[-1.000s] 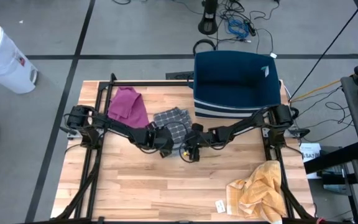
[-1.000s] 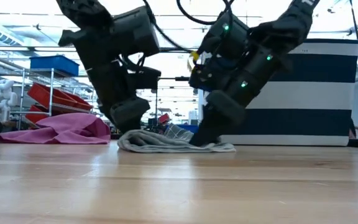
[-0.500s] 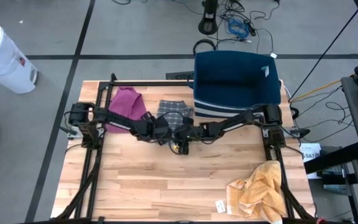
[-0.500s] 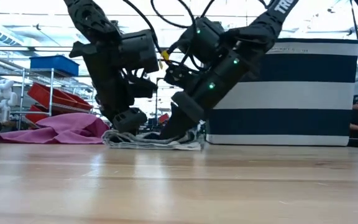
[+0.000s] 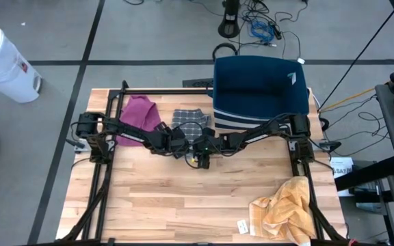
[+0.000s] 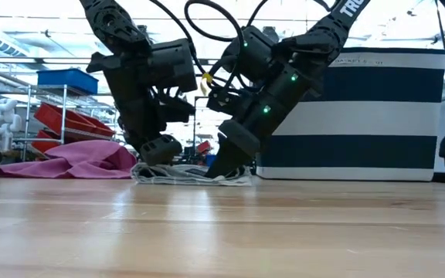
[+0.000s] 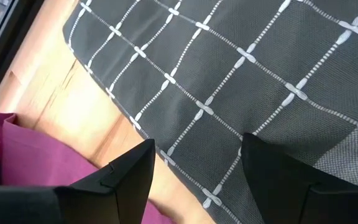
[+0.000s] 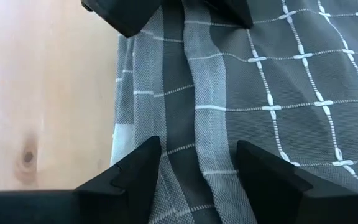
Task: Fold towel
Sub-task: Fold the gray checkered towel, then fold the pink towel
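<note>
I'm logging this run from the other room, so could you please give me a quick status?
Left gripper and right gripper both open, low over the grey checked towel. Towel flat on table, released. Pink cloth just beside it, apart.

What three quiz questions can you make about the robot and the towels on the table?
1. True or false: both grippers are down at the grey checked towel.
2. Which cloth lies beside the grey towel, on the left arm's side? A) pink cloth B) yellow cloth C) blue bin
3. Fill in: the left gripper's fingers are ____ over the grey towel.

Key
1. True. The left gripper and the right gripper both sit at the towel.
2. A. The pink cloth lies there; the yellow cloth is at the table's near right corner, and the blue bin is no cloth.
3. Open.
</note>
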Tool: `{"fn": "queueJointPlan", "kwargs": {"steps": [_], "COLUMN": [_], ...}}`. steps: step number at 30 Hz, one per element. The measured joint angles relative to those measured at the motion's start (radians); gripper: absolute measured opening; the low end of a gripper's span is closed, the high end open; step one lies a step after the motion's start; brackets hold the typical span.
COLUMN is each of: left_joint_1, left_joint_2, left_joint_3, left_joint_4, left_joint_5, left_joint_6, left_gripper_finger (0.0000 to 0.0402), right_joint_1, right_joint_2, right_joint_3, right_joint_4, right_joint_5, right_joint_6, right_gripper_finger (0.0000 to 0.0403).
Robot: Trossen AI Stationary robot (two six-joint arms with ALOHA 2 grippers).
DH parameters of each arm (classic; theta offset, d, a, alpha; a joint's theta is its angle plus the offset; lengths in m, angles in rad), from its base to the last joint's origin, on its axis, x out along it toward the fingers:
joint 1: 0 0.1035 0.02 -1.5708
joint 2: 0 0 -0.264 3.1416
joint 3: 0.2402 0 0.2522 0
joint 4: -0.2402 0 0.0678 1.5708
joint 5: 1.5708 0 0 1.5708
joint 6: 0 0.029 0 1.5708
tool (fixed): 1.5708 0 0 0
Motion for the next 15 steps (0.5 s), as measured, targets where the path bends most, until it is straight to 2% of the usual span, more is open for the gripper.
{"fn": "queueJointPlan", "kwargs": {"steps": [7, 15], "left_joint_1": [-0.002, -0.05], "left_joint_2": [-0.013, -0.164], "left_joint_3": [-0.001, 0.0], "left_joint_4": [-0.011, -0.039], "left_joint_5": [-0.024, -0.094], "left_joint_6": [0.001, -0.025], "left_gripper_finger": [0.0245, 0.0245], "right_joint_1": [0.007, 0.037], "right_joint_2": [-0.002, -0.096], "right_joint_3": [-0.001, -0.001], "right_joint_4": [0.028, 0.009], "right_joint_5": [-0.027, 0.009], "right_joint_6": [-0.02, -0.059], "right_gripper_finger": [0.0203, 0.0203]}}
